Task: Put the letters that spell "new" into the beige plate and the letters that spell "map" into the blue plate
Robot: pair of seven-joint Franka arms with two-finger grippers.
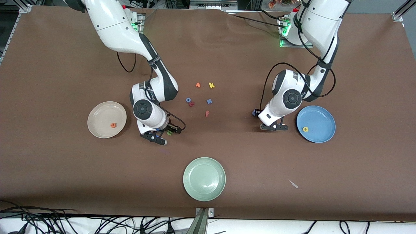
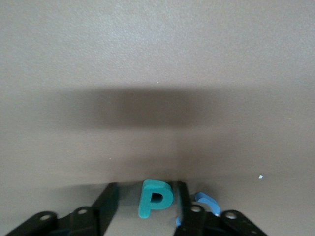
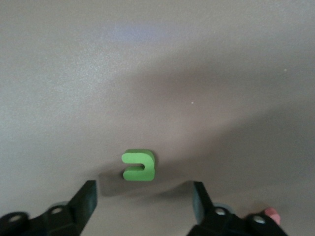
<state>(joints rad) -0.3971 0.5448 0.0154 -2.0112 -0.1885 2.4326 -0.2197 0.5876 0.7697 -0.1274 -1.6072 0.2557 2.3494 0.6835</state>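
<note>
Beige plate holds an orange "e"; blue plate holds a yellow "a". Green plate sits nearest the camera.

One beige plate, one blue plate, one pale green plate, eleven foam letters, two arms

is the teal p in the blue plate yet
Not yet. The teal p lies on the brown table between the left gripper fingers; the blue plate holds only a yellow a.

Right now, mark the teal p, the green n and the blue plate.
teal p [image 2: 155,198], left wrist view, on its stem.
green n [image 3: 138,165], right wrist view, on its arch.
blue plate [image 1: 320,113], front view, on its bare floor.
</note>
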